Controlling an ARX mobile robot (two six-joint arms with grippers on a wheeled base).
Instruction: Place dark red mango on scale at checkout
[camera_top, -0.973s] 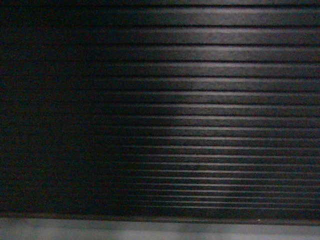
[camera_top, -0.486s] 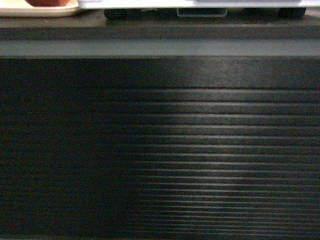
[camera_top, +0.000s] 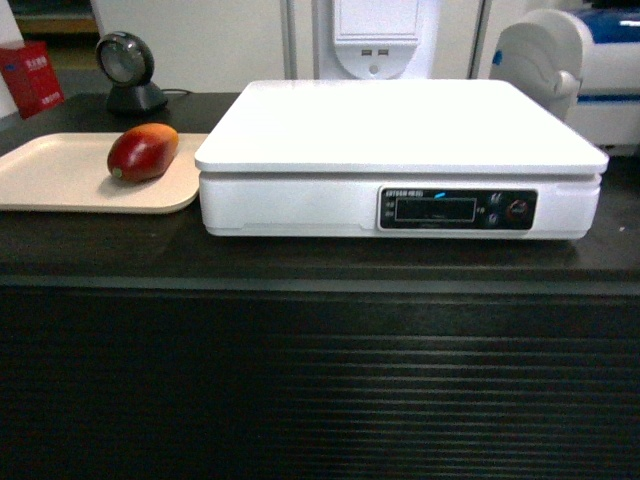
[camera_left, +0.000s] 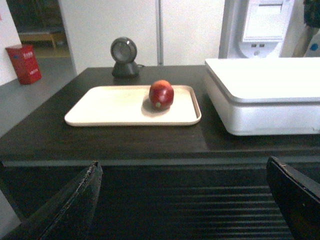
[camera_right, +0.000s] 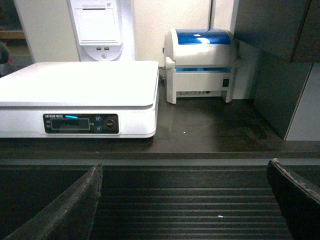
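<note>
The dark red mango (camera_top: 142, 152) lies on a flat beige tray (camera_top: 60, 180) on the checkout counter (camera_top: 320, 262), just left of the white scale (camera_top: 400, 160). The left wrist view has the mango (camera_left: 161, 94) on the tray (camera_left: 115, 107) with the scale (camera_left: 265, 95) to its right. My left gripper (camera_left: 183, 200) is open and empty, low before the counter's ribbed front. My right gripper (camera_right: 185, 200) is open too, below the counter edge in front of the scale (camera_right: 80, 95). Neither gripper shows in the head view.
A round black scanner (camera_top: 128, 70) stands behind the tray, with a red box (camera_top: 30, 76) at far left. A white-and-blue printer-like machine (camera_right: 200, 62) sits right of the scale. A white terminal (camera_top: 375, 35) stands behind the scale. A dark cabinet (camera_right: 280, 60) borders the counter's right end.
The head view has risen from the ribbed counter front to above the counter top, bringing the tray, the mango and the scale into sight.
</note>
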